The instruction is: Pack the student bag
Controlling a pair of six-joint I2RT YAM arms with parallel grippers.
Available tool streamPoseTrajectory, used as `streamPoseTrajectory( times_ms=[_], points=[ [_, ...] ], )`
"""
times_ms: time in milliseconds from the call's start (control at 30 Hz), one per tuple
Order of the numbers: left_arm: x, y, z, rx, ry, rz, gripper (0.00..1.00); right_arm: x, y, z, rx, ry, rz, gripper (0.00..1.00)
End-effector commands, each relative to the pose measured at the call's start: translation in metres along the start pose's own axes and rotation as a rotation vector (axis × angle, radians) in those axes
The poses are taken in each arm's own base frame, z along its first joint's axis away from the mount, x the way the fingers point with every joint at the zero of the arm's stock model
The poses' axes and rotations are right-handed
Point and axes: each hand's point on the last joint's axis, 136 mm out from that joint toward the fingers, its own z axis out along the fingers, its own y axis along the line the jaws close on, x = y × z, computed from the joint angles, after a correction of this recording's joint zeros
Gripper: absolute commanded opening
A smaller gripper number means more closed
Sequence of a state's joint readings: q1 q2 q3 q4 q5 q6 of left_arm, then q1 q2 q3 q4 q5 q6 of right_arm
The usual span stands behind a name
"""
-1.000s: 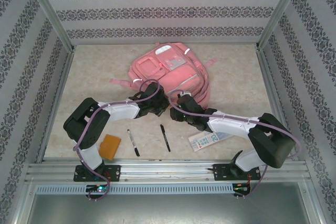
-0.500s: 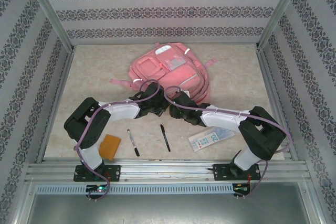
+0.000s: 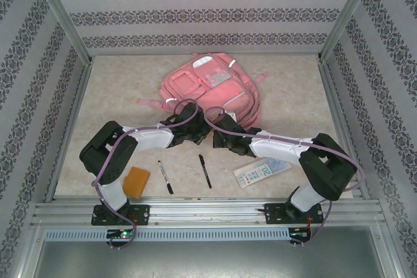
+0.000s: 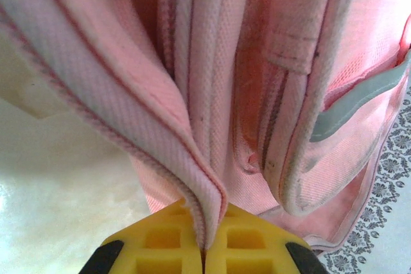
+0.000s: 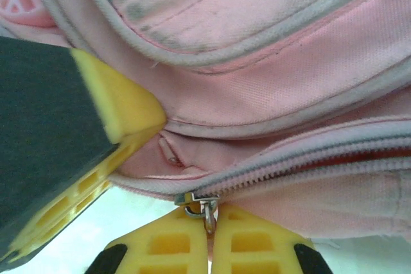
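Observation:
The student bag (image 3: 212, 86), a big pink backpack, lies flat at the back middle of the table. Both grippers meet at its near edge. My left gripper (image 3: 201, 132) is shut on a fold of the bag's pink piped fabric (image 4: 192, 184), pinched between its yellow fingers (image 4: 160, 242). My right gripper (image 3: 219, 129) is shut on the metal zipper pull (image 5: 209, 208) at the end of an open zipper (image 5: 308, 158). The left gripper's yellow finger (image 5: 109, 120) sits close at the left in the right wrist view.
On the table in front of the bag lie a black pen, a white pen with a black cap, an orange flat block (image 3: 136, 181) at the near left, and a printed card pack (image 3: 260, 172) at the near right, partly under the right arm. Patterned walls enclose the table.
The right arm has reached left to the bag's near edge and its jaws have closed on the zipper pull. The left gripper has kept its hold on the fabric.

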State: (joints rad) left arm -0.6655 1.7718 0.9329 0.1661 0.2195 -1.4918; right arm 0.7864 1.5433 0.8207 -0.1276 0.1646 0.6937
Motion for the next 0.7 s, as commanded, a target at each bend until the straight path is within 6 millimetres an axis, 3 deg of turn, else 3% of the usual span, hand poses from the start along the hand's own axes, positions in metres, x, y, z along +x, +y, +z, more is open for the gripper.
streamPoseTrajectory(
  times_ms=[0,267,433,533,667],
  points=[
    [-0.001,-0.004,-0.008,0.005,0.005,0.049,0.0,-0.001,-0.021,-0.011,0.019,0.015,-0.018,0.0],
    [-0.039,0.011,-0.026,-0.092,-0.063,0.218,0.0,0.001,-0.067,-0.026,0.004,0.064,-0.067,0.0],
    [-0.061,0.017,-0.033,-0.09,-0.05,0.236,0.0,0.005,-0.086,-0.024,-0.013,0.101,-0.054,0.0],
    [-0.072,0.018,-0.034,-0.104,-0.02,0.255,0.0,0.009,-0.079,-0.02,-0.073,0.121,-0.076,0.0],
    [-0.092,0.017,-0.038,-0.19,-0.031,0.337,0.0,0.015,-0.044,-0.021,-0.245,0.142,-0.118,0.0]
  ],
)
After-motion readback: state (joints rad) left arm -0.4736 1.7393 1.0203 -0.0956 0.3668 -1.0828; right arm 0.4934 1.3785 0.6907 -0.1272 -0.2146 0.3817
